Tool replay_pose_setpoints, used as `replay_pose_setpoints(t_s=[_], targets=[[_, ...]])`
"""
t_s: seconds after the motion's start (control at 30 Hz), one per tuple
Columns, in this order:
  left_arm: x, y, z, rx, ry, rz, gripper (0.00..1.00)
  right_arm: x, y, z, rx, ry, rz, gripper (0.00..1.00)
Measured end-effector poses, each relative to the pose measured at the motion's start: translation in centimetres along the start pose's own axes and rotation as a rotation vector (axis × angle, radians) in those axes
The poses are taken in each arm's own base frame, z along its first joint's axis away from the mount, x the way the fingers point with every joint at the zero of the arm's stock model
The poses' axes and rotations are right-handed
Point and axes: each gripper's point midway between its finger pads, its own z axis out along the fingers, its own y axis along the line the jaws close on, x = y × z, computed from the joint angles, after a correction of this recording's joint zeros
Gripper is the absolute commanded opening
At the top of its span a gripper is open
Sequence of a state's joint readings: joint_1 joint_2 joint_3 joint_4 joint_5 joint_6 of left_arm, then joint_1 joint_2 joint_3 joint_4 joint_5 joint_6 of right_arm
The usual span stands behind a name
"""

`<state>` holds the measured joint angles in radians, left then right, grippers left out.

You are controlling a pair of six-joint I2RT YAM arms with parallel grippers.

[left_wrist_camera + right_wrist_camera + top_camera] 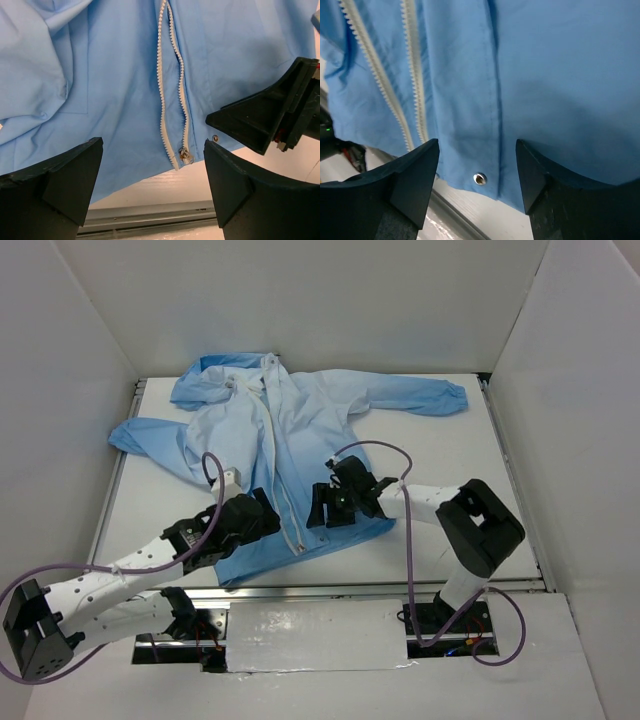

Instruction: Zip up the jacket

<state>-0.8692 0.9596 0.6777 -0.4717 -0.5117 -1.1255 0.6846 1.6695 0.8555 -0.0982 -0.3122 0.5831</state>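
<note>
Lying flat on the white table, the light-blue jacket has its hood toward the upper left of the top view and its hem toward the bottom edge, with one sleeve stretched to the upper right. Its white zipper runs down the middle from collar to hem.

None of the zipping looks done. In the left wrist view the metal slider sits right at the hem, and the two rows of teeth stay apart even there; above it they run separately up the frame. So the bottom ends appear separate, and the whole length is left to close.

The left gripper is well above the hem with its jaws spread wide and nothing between them but cloth; the slider shows just inside its right-hand finger. The right gripper is also spread and holding nothing. It straddles the hem edge to the right of the zipper, and a small metal eyelet lies between its fingers near the bottom of the frame. Whether the right gripper touches the fabric cannot be told.

My reading is that both arms are lining up: one to pin the hem, one to take the slider and draw it toward the collar.
</note>
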Motion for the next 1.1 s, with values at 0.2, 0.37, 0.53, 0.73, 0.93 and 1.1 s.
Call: replay_pose_setpoints(t_s=[0.2, 0.37, 0.53, 0.73, 0.93, 1.1], targets=[[-0.7, 0.0, -0.7, 0.019, -0.022, 0.004, 0.95, 0.4, 1.4, 1.0, -0.074, 0.021, 0.013, 0.55], [-0.7, 0.0, -0.7, 0.021, -0.021, 0.014, 0.95, 1.2, 1.7, 1.3, -0.107, 0.038, 0.042, 0.31], [-0.3, -0.4, -0.6, 0.046, -0.007, 0.032, 0.95, 1.4, 1.7, 1.4, -0.107, 0.038, 0.069, 0.0], [0.9, -3.0, -0.4, 0.183, 0.047, 0.056, 0.95, 0.8, 2.1, 0.1, -0.106, -0.011, 0.068, 0.0], [2.1, -6.2, 0.1, 0.331, 0.089, 0.05, 0.91, -1.9, 5.0, -5.1, -0.167, -0.177, 0.019, 0.0], [1.8, -9.2, 0.6, 0.431, 0.077, 0.025, 0.82, -3.1, 6.3, -7.9, -0.196, -0.263, -0.004, 0.0]])
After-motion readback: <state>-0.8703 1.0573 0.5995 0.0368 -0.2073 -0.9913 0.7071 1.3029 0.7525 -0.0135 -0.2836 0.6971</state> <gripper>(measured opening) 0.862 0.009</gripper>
